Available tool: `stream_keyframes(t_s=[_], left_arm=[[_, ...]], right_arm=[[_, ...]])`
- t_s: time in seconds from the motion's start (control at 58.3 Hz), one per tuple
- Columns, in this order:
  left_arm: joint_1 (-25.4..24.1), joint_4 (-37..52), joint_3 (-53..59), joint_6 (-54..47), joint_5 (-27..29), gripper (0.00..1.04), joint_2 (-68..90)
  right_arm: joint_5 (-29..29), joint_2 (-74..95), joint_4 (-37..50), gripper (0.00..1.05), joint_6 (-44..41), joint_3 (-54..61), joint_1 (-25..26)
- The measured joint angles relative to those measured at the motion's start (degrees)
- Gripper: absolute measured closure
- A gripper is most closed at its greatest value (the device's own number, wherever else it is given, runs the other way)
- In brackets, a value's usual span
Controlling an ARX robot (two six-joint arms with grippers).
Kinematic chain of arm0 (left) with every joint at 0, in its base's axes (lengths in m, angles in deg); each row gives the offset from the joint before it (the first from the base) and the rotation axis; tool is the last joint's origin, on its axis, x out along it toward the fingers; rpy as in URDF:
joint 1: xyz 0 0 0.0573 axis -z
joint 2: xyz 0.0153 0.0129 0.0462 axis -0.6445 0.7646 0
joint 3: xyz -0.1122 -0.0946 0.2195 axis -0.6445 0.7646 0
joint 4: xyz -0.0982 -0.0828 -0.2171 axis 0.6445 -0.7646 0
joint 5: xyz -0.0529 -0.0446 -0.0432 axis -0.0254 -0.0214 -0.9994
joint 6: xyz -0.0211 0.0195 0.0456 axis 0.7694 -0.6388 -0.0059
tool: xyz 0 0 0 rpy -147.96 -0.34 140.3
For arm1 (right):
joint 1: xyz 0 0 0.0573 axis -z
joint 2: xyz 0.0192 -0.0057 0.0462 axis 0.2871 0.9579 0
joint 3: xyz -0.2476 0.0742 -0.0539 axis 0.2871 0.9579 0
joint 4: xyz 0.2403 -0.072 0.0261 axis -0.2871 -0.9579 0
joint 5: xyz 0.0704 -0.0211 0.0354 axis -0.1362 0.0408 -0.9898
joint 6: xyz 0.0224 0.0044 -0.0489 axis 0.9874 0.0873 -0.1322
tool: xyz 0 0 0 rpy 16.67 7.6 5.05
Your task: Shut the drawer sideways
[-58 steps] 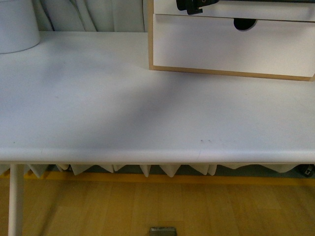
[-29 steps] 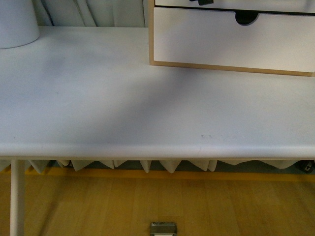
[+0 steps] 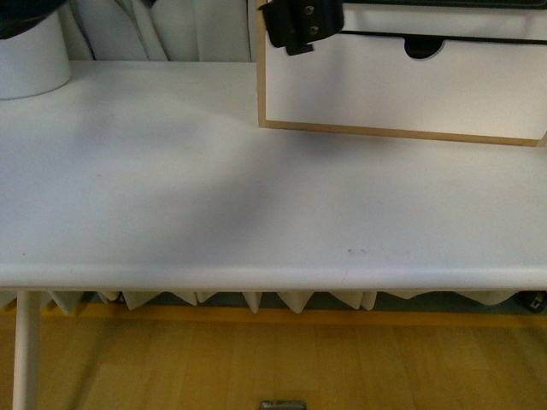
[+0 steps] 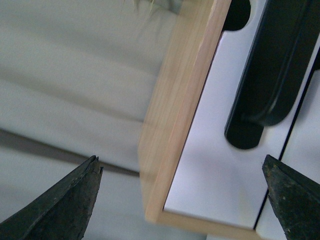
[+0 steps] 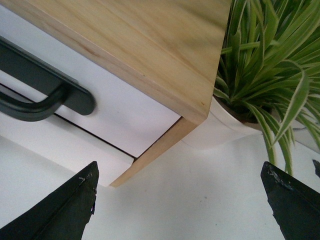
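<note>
Left gripper (image 4: 180, 160) is spread wide and empty, facing the cabinet's (image 4: 175, 115) left wooden edge. Right gripper (image 5: 178, 164), equally wide and empty, hangs off the cabinet's right corner. The drawer (image 4: 215, 115), with its black handle (image 4: 270, 75), looks about flush with the cabinet's front, so closing seems done or nearly so. A potted plant (image 5: 265, 65) stands beyond the cabinet's right side.

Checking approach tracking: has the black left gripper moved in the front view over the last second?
Yes. The black left gripper has shifted left and down against the light wood cabinet, now overlapping its left edge.
</note>
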Motion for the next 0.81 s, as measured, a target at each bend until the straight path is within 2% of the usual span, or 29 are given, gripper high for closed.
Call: stream_keyframes(t_s=[0.12, 0.309, 0.429, 0.531, 0.686, 0.806], left_arm=[[-2.6, 2.69, 8.22, 4.07, 0.79, 0.06, -6.08], [-8.09, 4.98, 21.07, 16.68, 2.64, 0.06, -17.38], [-10.49, 5.92, 31.91, 24.57, 3.67, 0.06, -27.63], [-11.32, 4.85, 39.39, 29.16, 4.37, 0.06, -35.65], [-13.11, -1.97, 48.61, 35.17, 6.71, 0.06, -48.78], [-16.52, -13.94, 52.48, 43.74, 9.53, 0.06, -59.95]], right_arm=[[0.09, -7.28, 1.75, 0.09, 1.14, 6.14, -0.44], [1.66, -19.5, 3.08, 0.09, 4.31, 16.48, -2.16], [4.76, -30.21, 3.54, 0.09, 8.35, 24.52, -3.61], [9.68, -39.01, 3.82, 0.09, 10.19, 30.77, -5.2], [15.85, -51.54, 0.79, 0.09, 14.16, 38.97, -8.11], [19.08, -61.9, -2.67, 0.09, 17.86, 44.46, -10.45]])
